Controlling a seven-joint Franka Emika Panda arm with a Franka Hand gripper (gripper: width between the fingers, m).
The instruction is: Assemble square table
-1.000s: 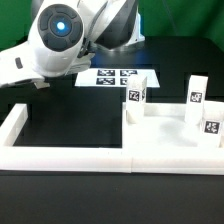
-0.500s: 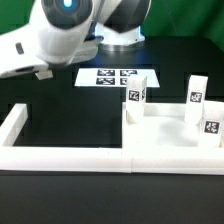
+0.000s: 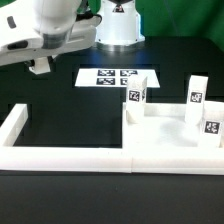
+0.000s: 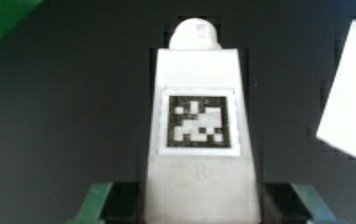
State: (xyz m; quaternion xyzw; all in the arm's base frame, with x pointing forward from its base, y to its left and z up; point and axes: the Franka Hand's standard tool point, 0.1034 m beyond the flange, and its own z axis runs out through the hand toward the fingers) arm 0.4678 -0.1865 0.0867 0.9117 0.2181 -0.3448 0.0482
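Note:
In the wrist view my gripper (image 4: 201, 208) is shut on a white table leg (image 4: 201, 90) with a black-and-white tag; the green fingers (image 4: 107, 203) press its two sides. In the exterior view the gripper (image 3: 40, 65) hangs above the table at the far left, well away from the square tabletop (image 3: 165, 138). The tabletop lies flat at the exterior view's right. Three tagged legs stand upright on it: one at its left (image 3: 138, 97) and two at its right (image 3: 197, 98) (image 3: 211, 126). The held leg is not clear in the exterior view.
A long low white border wall (image 3: 65, 155) runs along the front and up the exterior view's left side (image 3: 12, 125). The marker board (image 3: 110, 76) lies behind the tabletop. The arm's base (image 3: 118, 25) stands at the back.
The arm has moved up, carrying the gripper higher at the exterior view's far left. The tabletop and its three legs have not moved.

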